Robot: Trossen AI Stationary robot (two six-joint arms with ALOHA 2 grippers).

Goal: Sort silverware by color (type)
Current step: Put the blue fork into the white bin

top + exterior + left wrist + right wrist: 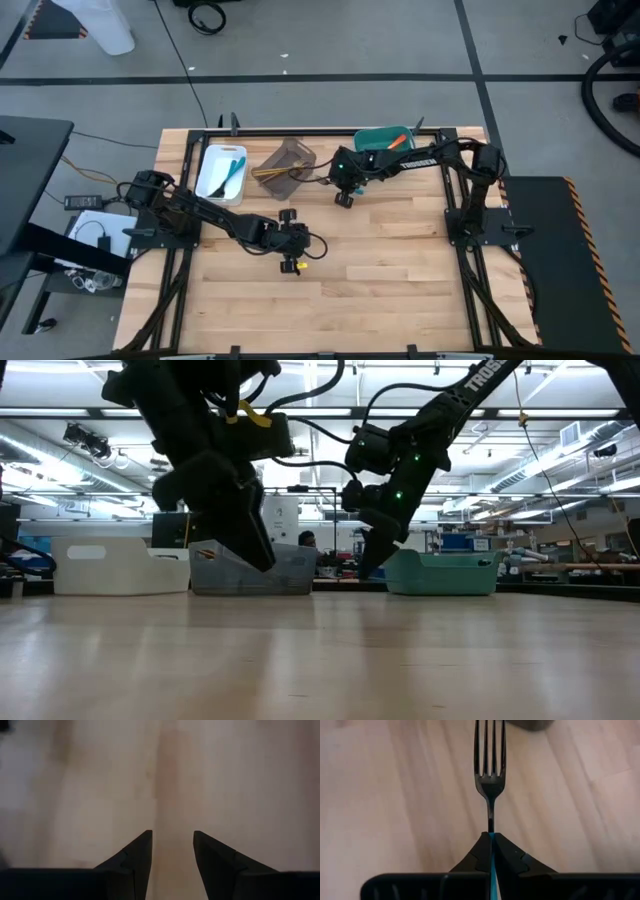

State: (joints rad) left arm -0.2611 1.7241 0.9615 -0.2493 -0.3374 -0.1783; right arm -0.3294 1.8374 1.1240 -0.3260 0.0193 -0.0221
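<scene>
A robot with two dark arms works over a wooden bench (400,250). Three bins stand in a row along the far edge: a white bin (207,170) on the left, a grey-brown bin (300,153) in the middle and a teal bin (372,137) on the right.

The right gripper (491,840) is clamped on a fork (490,760). Its fingers are pressed together on a blue handle, seen only as a thin blue sliver between them. The metal neck and tines stick straight out past the fingertips, with bare bench behind them. From above, this gripper (346,193) hangs between the grey-brown and teal bins, just in front of them.

The left gripper (291,243) hovers over open bench near the middle, well apart from the bins. Its fingers (137,855) are apart and hold nothing.

Most sorting looks done. Teal-blue pieces (232,172) lie in the white bin, tan sticks (272,173) lie in the grey-brown bin, and an orange handle (398,141) shows in the teal bin. No loose silverware shows on the bench.

The step in hand appears to be carrying the blue-handled fork to its bin. By colour, that is likely the white bin, two bins to the left. The next move calls for bringing the fork toward the middle, then handing it over to the left gripper.
</scene>
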